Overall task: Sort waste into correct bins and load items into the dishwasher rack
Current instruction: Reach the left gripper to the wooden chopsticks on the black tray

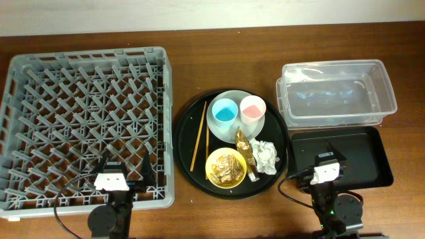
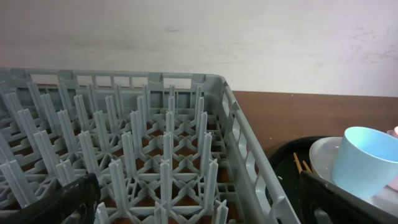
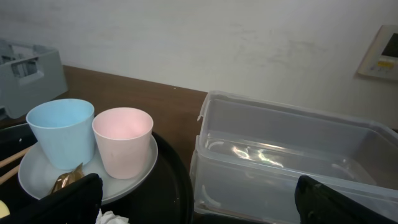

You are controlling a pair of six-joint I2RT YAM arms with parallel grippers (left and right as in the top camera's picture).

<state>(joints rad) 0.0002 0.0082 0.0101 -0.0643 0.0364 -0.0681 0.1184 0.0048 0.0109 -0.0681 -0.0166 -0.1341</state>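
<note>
The grey dishwasher rack (image 1: 80, 99) fills the left side and holds nothing. On the round black tray (image 1: 189, 129) sit a pale plate (image 1: 219, 129) with a light blue cup (image 1: 225, 111) and a pink cup (image 1: 252, 109), chopsticks (image 1: 198, 136), a yellow bowl (image 1: 226, 167) with food scraps, a gold foil wrapper (image 1: 244, 150) and a white napkin (image 1: 266, 157). The clear tub (image 1: 335, 93) and the black bin (image 1: 362, 156) are at the right. My left gripper (image 1: 126, 174) is open over the rack's front right corner. My right gripper (image 1: 330, 161) is open over the black bin.
In the left wrist view the rack's pegs (image 2: 155, 149) fill the frame, with the blue cup (image 2: 364, 162) at the right. In the right wrist view both cups (image 3: 93, 140) and the clear tub (image 3: 292, 162) stand ahead. A pale wall runs behind the table.
</note>
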